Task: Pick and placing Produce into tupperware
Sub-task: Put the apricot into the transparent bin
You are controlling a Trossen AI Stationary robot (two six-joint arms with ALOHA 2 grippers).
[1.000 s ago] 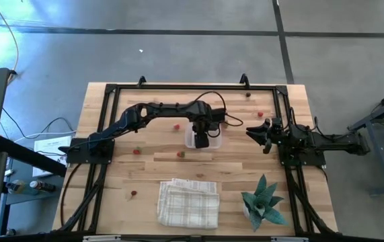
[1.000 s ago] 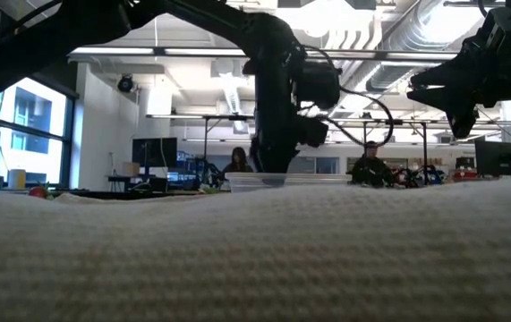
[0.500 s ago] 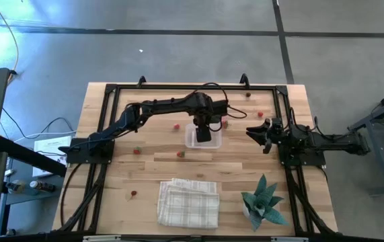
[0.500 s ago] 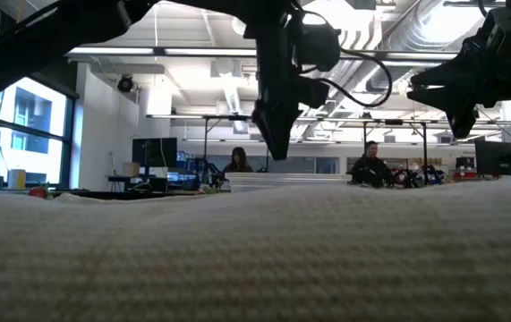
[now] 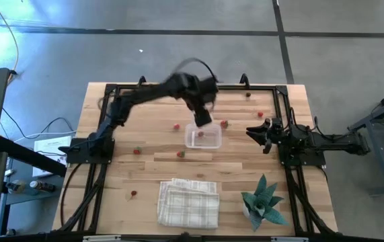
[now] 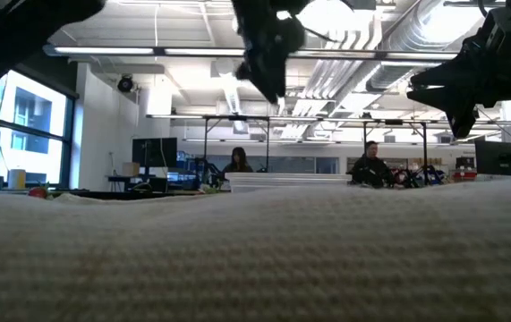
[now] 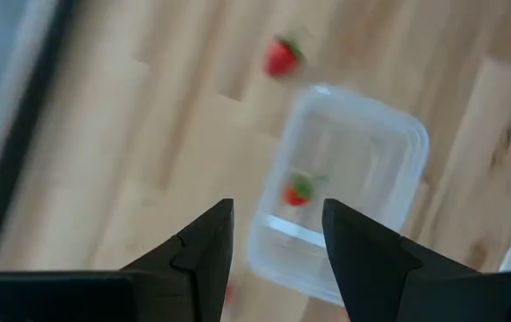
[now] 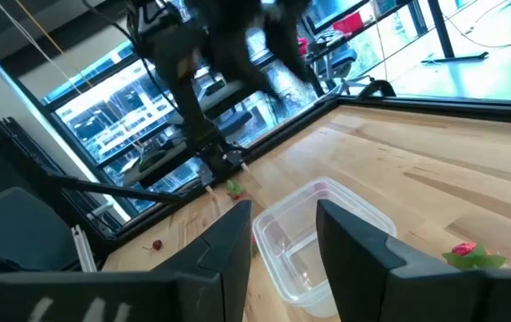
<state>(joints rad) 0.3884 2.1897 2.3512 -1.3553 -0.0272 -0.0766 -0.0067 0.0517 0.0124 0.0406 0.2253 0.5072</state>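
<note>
High view: one tupperware (image 5: 202,137); one strawberry (image 7: 296,191) inside

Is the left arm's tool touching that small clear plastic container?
Apart. The left wrist view shows the left tool open and empty above the small clear plastic container, which holds one red piece.

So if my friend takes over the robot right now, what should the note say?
Left gripper: jaws open, empty, raised above the tupperware.
Right gripper: jaws open, empty, waiting at the table's right side.
Done: one strawberry lies in the tupperware.
Left: loose pieces on the table, one right beside the tupperware, others farther off.
</note>
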